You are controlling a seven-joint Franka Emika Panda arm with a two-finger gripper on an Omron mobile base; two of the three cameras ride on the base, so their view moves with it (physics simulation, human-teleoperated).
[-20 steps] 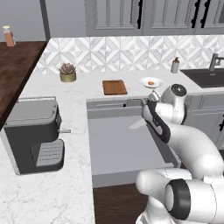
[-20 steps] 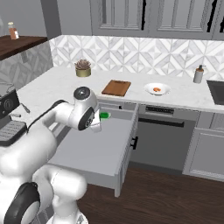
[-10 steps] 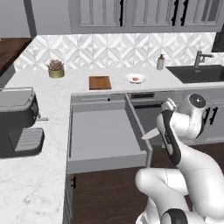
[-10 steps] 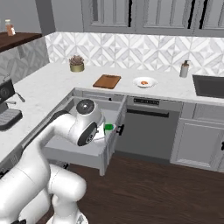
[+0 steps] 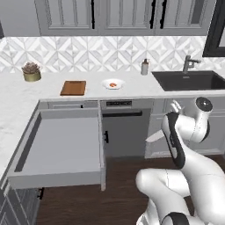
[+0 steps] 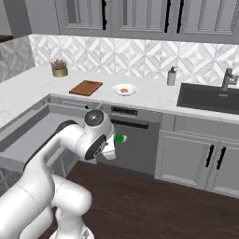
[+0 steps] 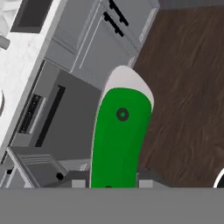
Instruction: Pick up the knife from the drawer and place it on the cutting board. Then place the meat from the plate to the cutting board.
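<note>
The hand (image 7: 114,183) is clamped on the knife (image 7: 119,135), whose green handle stands up between the fingertips with the pale butt end beyond it. In the left base view the blade tip juts out beside the arm, in front of the dark appliance door. The drawer (image 5: 61,145) stands pulled open, off to the hand's side. Beyond the hand on the tabletop (image 5: 132,90), the cutting board (image 5: 73,87) lies just beside the plate (image 5: 113,84) carrying the meat (image 5: 113,84).
</note>
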